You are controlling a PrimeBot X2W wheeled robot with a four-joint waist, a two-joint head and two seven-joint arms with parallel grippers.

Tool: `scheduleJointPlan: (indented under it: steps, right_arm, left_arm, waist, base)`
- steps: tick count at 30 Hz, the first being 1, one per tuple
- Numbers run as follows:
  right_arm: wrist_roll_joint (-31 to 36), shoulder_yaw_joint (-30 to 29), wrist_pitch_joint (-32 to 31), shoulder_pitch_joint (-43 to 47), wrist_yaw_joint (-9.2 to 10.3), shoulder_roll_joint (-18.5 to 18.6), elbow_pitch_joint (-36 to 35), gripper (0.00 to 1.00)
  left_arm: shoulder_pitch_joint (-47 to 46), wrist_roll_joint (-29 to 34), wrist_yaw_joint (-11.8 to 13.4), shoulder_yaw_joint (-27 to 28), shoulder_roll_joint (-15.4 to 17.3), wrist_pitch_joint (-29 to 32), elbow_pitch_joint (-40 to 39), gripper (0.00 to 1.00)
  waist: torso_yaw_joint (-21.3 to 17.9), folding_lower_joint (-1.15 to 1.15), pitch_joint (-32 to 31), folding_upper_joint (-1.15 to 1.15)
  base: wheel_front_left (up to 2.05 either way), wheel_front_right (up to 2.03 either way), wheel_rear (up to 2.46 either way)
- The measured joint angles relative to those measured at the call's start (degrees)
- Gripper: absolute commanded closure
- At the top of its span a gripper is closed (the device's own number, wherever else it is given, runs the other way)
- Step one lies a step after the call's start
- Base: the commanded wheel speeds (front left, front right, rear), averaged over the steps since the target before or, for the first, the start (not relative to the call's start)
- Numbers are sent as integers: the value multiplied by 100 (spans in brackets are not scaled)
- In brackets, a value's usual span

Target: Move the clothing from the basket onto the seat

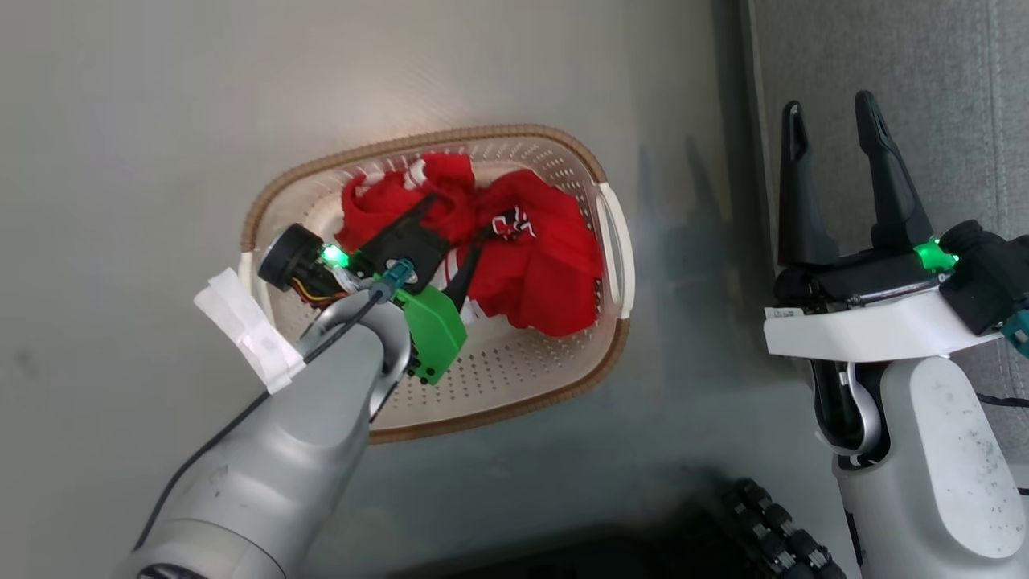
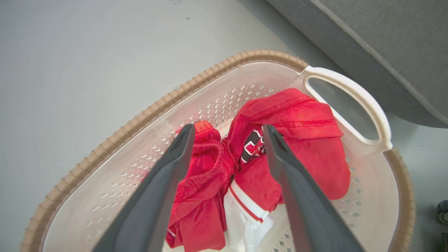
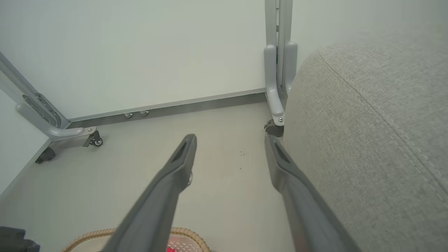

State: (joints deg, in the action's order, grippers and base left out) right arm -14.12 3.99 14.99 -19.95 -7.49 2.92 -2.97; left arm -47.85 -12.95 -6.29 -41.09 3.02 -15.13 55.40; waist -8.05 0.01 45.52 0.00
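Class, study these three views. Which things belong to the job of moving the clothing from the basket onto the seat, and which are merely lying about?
Part of the job: red clothing; cream basket holding it; grey seat; left claw, open over the clothing; right claw, open near the seat.

Merely about: floor; grey metal frame on castors; white wall panel.

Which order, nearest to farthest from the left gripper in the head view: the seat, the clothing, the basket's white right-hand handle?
1. The clothing, directly at the open left gripper, inside the basket.
2. The white handle, on the basket's right end.
3. The seat, farthest right, well outside the basket.
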Motion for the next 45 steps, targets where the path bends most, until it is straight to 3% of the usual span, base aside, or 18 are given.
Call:
scheduleJointPlan:
  steps: [15, 20, 38, 39, 40, 41, 45]
  right_arm:
    - [-379, 245, 4, -103, 0, -1, -142, 0]
    - [-511, 326, 4, -124, 0, 0, -171, 0]
    - [-740, 511, 4, -164, 0, -2, -191, 0]
    - [-740, 512, 4, -168, 0, -2, -197, 0]
    - [-740, 511, 4, -171, 0, -2, -203, 0]
    - [-740, 510, 4, -174, 0, -2, -209, 0]
    - [-737, 488, 4, -182, 0, -2, -226, 0]
  left_arm:
    - [-843, 193, 27, -125, 298, 13, 1281, 0]
    - [-1135, 279, 178, -214, 427, 119, 1558, 0]
    - [-1319, 234, 456, -359, 588, 1568, 1816, 0]
    - [-1321, 225, 464, -355, 593, 1614, 1817, 27]
    - [-1321, 207, 480, -354, 601, 1627, 1820, 75]
    - [-1323, 196, 482, -357, 609, 1680, 1818, 100]
    - [-1326, 194, 480, -394, 630, 1714, 1824, 100]
  waist:
    - [-604, -1, 901, 0]
    - [-759, -1, 1129, 0]
    - [-1034, -1, 1537, 0]
    - [-1036, -1, 1545, 0]
    - [-1039, -1, 1554, 0]
    - [-1042, -1, 1561, 0]
    - [-1033, -1, 1559, 0]
  base:
    - [0, 0, 0]
    - [0, 0, 0]
    - [0, 0, 0]
    - [0, 0, 0]
    - [0, 0, 0]
    - [0, 0, 0]
    - [0, 0, 0]
